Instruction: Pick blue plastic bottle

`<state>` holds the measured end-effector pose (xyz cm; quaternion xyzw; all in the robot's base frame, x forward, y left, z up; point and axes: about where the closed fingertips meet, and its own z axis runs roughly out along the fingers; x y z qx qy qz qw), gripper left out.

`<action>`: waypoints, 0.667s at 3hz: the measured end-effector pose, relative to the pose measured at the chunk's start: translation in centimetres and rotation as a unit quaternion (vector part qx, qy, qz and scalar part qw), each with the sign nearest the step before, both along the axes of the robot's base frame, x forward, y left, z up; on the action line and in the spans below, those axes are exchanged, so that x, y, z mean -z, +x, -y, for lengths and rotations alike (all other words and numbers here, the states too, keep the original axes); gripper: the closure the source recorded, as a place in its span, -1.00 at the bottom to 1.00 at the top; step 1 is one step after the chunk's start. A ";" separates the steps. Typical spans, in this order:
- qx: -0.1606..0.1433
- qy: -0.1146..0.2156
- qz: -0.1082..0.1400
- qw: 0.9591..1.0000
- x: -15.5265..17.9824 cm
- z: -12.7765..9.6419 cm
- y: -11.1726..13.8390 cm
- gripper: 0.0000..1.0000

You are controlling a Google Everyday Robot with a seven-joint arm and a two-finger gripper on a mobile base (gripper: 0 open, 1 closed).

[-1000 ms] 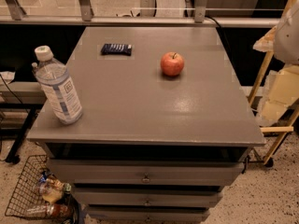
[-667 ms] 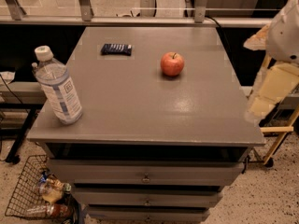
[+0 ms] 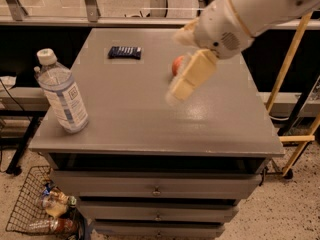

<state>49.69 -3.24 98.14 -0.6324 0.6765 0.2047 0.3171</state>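
The blue plastic bottle is clear, with a white cap and a white-and-blue label. It stands upright near the front left corner of the grey cabinet top. My gripper hangs on the white arm that reaches in from the upper right. It hovers above the middle of the top, well to the right of the bottle and apart from it. It holds nothing that I can see. The arm partly hides the red apple behind it.
A small dark-blue wrapped bar lies at the back of the top. A wire basket with brownish bottles sits on the floor at the lower left. Drawers face front. Yellow wooden legs stand at the right.
The arm has swung in from the right edge to above the middle of the top, now covering part of the apple. The bottle, bar and apple have not moved.
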 end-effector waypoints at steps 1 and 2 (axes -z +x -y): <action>-0.007 0.019 -0.010 1.000 -0.4 -0.9 -0.6 -1.00; -0.007 0.016 -0.008 1.000 -0.4 -0.8 -0.5 -1.00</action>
